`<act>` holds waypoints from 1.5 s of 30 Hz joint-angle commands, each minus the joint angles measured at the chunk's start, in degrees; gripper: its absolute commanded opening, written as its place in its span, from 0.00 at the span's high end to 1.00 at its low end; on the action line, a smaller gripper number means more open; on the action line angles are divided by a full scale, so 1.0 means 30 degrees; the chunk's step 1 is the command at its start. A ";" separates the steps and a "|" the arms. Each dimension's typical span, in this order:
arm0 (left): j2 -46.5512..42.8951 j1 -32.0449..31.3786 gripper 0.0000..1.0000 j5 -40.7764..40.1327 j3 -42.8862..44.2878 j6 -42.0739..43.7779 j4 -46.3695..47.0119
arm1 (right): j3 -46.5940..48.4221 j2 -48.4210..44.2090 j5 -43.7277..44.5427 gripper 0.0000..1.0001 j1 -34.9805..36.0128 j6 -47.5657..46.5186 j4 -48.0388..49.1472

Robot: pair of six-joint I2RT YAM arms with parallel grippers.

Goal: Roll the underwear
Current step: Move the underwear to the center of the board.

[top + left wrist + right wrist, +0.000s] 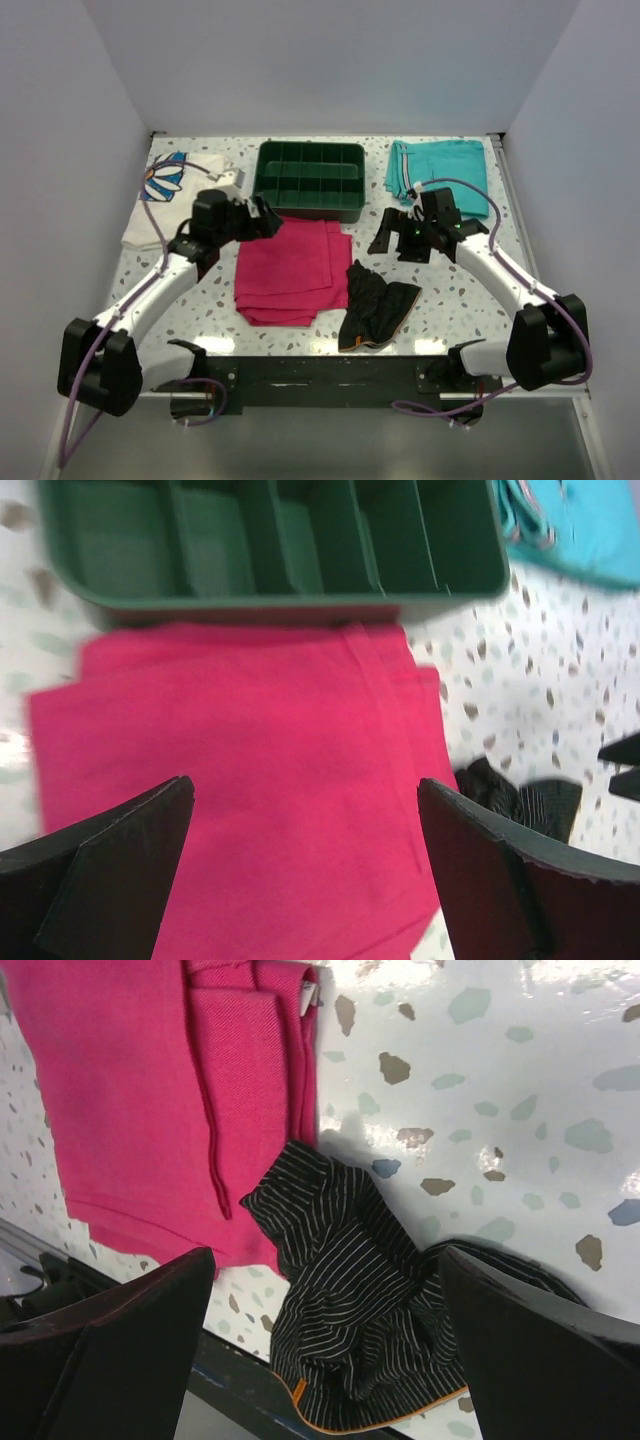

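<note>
Black fingers (150,1350) of the right gripper (325,1260) frame the right wrist view, spread wide with nothing between them. Directly below that gap lies the underwear (350,1310): black, finely striped boxer-briefs with an orange-edged hem. They sit in a crumpled heap on the speckled table (500,1080) near its front edge. One corner meets the right edge of the folded magenta cloth (130,1090).

The left gripper (305,785) is likewise released, its jaws wide apart and empty. It hangs over the magenta cloth, with the green compartment tray (300,595) just beyond. Only a sliver of the underwear shows at the right of that view.

From overhead, the teal shorts (445,165) lie at the far right and a white printed cloth (170,185) at the far left, both well apart from the underwear.

As for progress, nothing of the rolling looks done. The garment is bunched and wrinkled, neither laid flat nor turned over on itself, and neither gripper touches it. By my reckoning everything is left to do: take hold of the fabric, spread and smooth it flat, then roll it up from one end. The right arm seems the better placed to begin.
</note>
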 commanded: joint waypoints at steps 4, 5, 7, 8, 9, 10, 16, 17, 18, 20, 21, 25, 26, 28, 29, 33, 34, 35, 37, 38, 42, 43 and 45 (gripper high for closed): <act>0.1374 -0.4476 0.00 -0.4060 0.0492 -0.0778 -0.0373 | -0.0226 -0.1074 0.1418 0.01 0.4648 -0.0159 -0.0568; 0.1403 -0.4796 0.00 -0.3449 0.0288 -0.0866 -0.0023 | -0.0488 -0.0955 0.1361 0.02 0.4972 0.0393 0.0100; 0.1782 -0.5237 0.00 -0.3385 -0.0036 -0.1333 0.0069 | -0.1513 -0.0663 0.0718 0.01 0.5385 0.1039 0.0923; 0.1987 -0.5790 0.00 -0.2863 -0.0095 -0.1567 0.0243 | -0.1749 -0.0603 0.0716 0.01 0.5415 0.1247 0.1420; 0.2193 -0.6115 0.00 -0.2741 -0.0269 -0.1686 0.0331 | -0.2099 -0.0573 0.0716 0.01 0.5473 0.1365 0.1599; 0.2601 -0.6408 0.00 -0.2740 -0.0387 -0.1803 0.0448 | -0.2276 -0.0544 0.0745 0.01 0.5473 0.1569 0.1717; 0.4653 -0.7085 0.00 -0.2710 -0.2026 -0.3472 0.1502 | -0.2192 0.0830 0.1070 0.01 0.5474 0.1395 0.1836; 0.4801 -0.7056 0.00 -0.2943 -0.2232 -0.3996 0.1794 | -0.2103 0.1413 0.0865 0.01 0.5474 0.1424 0.1951; 0.5092 -0.7085 0.00 -0.3206 -0.2495 -0.4291 0.1623 | -0.2160 0.1593 0.0834 0.02 0.5474 0.1569 0.2039; 0.5212 -0.7085 0.00 -0.4114 -0.2730 -0.4847 0.0548 | -0.2336 0.1973 0.1300 0.01 0.5444 0.1834 0.1982; 0.5183 -0.7056 0.00 -0.4349 -0.2848 -0.5083 0.0305 | -0.2395 0.2034 0.1592 0.02 0.5473 0.1806 0.1924; 0.4598 -0.7056 0.00 -0.5345 -0.3638 -0.6370 -0.0895 | -0.2220 0.2619 0.4461 0.01 0.5357 0.1542 0.0550; 0.4423 -0.7085 0.00 -0.5493 -0.4046 -0.6606 -0.1159 | -0.2075 0.2765 0.5162 0.01 0.5095 0.1571 0.0459; 0.3837 -0.7027 0.00 -0.6018 -0.4429 -0.7279 -0.2006 | -0.2044 0.3118 0.5693 0.02 0.4656 0.1425 0.0196; 0.3342 -0.7026 0.00 -0.6137 -0.4895 -0.7457 -0.2214 | -0.2073 0.3205 0.5900 0.01 0.4044 0.1395 0.0166; 0.1759 -0.6852 0.00 -0.6929 -0.5894 -0.8511 -0.3766 | -0.2190 0.2916 0.5902 0.01 0.2137 0.0695 0.0195; 0.1407 -0.6589 0.00 -0.7075 -0.6070 -0.8919 -0.4407 | -0.2161 0.2797 0.6018 0.01 0.1873 0.0460 0.0224; 0.0505 -0.6471 0.00 -0.7221 -0.6362 -0.9155 -0.4762 | -0.1929 0.2680 0.6193 0.01 0.1551 0.0255 0.0108; -0.0495 -0.5917 0.00 -0.7719 -0.6627 -0.9595 -0.5668 | -0.1287 0.2475 0.6340 0.01 0.1460 -0.0478 -0.0243; -0.1458 -0.5623 0.00 -0.7895 -0.6657 -0.9771 -0.6080 | -0.1079 0.2474 0.6399 0.01 0.1431 -0.0596 -0.0390; -0.3719 -0.4975 0.00 -0.8568 -0.5928 -0.9686 -0.7488 | -0.0258 0.2123 0.5640 0.01 0.1431 -0.1124 -0.0743; -0.4100 -0.5004 0.00 -0.8483 -0.5432 -0.9163 -0.7461 | -0.0112 0.1774 0.5348 0.01 0.1431 -0.1095 -0.0830; -0.5098 -0.5179 0.00 -0.8046 -0.5049 -0.8662 -0.6908 | 0.0007 0.1392 0.5082 0.01 0.1431 -0.1008 -0.0947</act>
